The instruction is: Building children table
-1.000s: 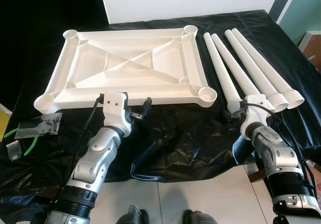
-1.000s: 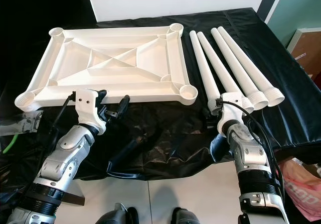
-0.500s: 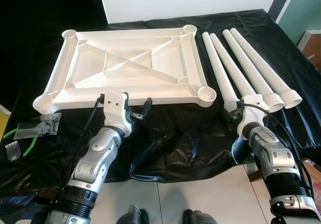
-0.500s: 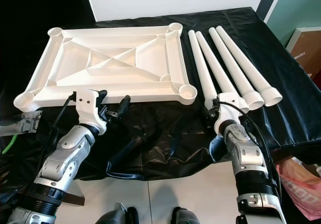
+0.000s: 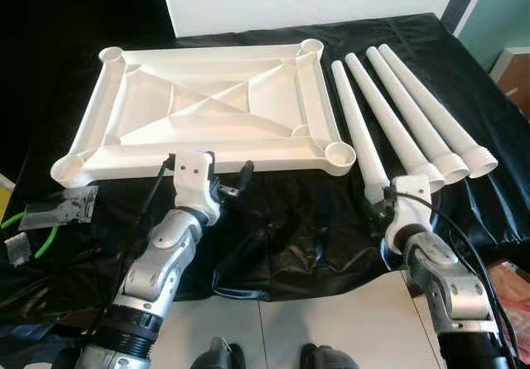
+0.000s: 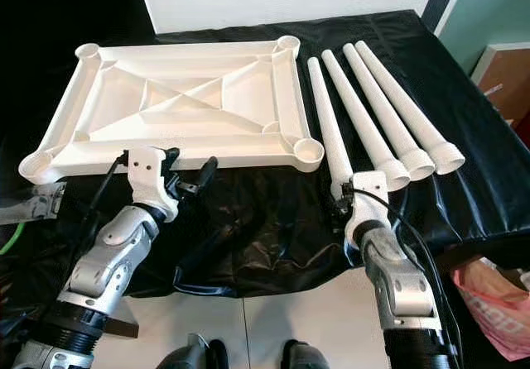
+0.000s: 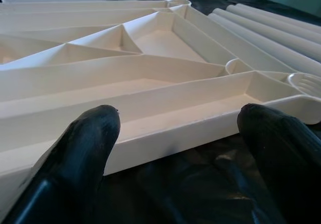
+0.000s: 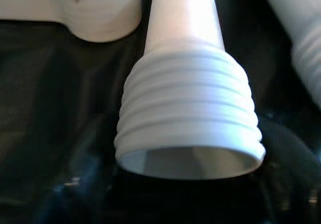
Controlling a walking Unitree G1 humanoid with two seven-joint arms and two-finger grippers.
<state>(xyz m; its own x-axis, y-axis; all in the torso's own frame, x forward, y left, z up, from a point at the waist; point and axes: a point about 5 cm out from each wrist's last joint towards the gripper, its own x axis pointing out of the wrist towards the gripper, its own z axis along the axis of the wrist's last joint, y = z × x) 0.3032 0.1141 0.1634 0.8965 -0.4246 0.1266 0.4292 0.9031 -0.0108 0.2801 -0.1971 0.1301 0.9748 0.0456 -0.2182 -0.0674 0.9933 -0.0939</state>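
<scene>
The head views show one white tabletop (image 5: 207, 104) lying underside up on the black sheet (image 5: 290, 228), with four white legs (image 5: 406, 129) side by side to its right and the right gripper (image 6: 341, 202) at the threaded end of the nearest leg (image 6: 331, 137). The right wrist view shows that leg's ribbed, hollow end close up, but I cannot tell whether the fingers are parted or closed. The left gripper (image 7: 175, 148) sits just before the tabletop's near edge, its two fingers (image 7: 85, 138) spread wide and holding nothing.
</scene>
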